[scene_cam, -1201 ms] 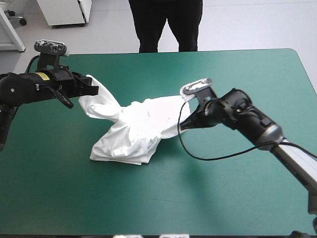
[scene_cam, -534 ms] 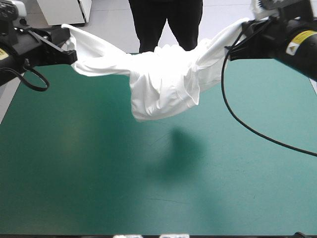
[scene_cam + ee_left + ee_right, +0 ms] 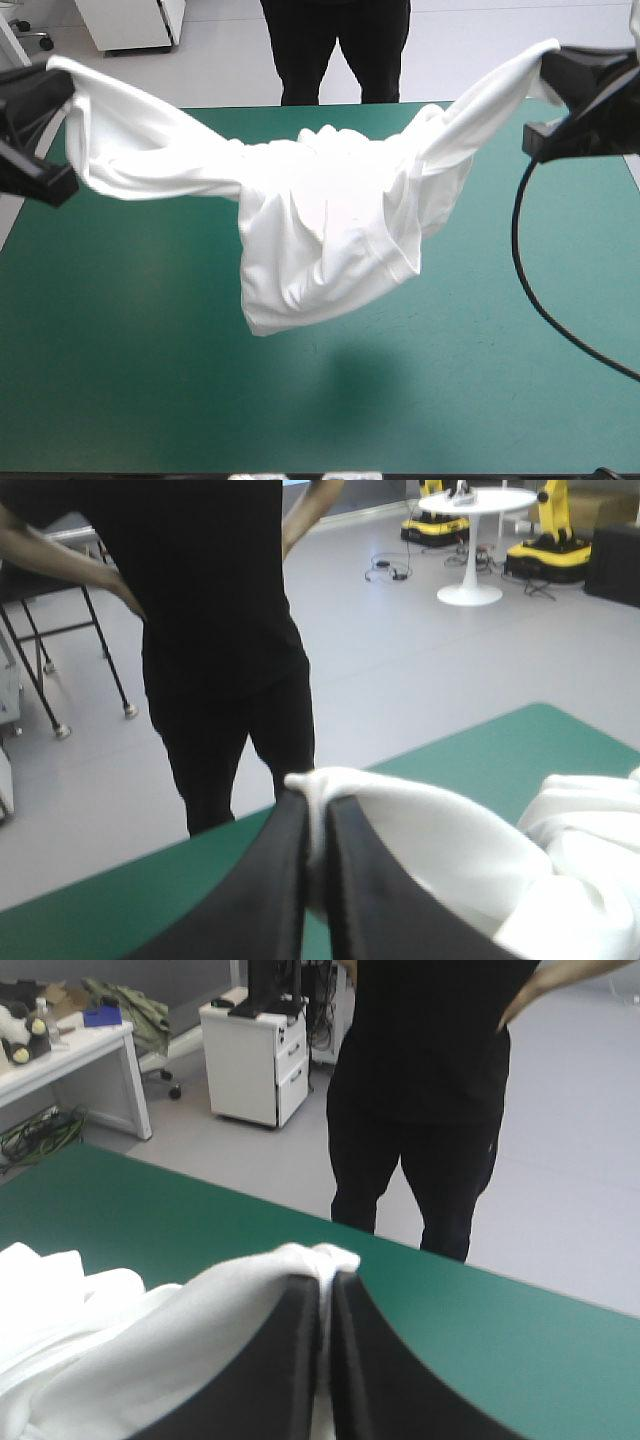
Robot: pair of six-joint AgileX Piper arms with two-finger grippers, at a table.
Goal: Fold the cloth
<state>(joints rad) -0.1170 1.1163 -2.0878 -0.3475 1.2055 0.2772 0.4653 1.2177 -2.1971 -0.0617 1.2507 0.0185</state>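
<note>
Hanging above the middle of the teal-green table [image 3: 110, 400], the T-shirt [image 3: 320, 240] throws a shadow [image 3: 365, 375] toward six o'clock and touches the cover nowhere that I can see; its bulk sags as a twisted bunch at the centre, with two bands of cloth rising to ten o'clock and two o'clock; at ten o'clock the left gripper [image 3: 318, 825] has its black fingers all but closed on a fold of white cloth, and at two o'clock the right gripper [image 3: 325, 1300] pinches another fold the same way; the step in hand looks like opening the garment out before any fold can be made; doing it well calls for firm pinches, arms drawn apart evenly until the middle untwists, then a level descent so the hanging hem lands first near six o'clock and the rest lies flat toward twelve; a sharp or lopsided pull could slip a fold free, and setting it down bunched would trap creases.
</note>
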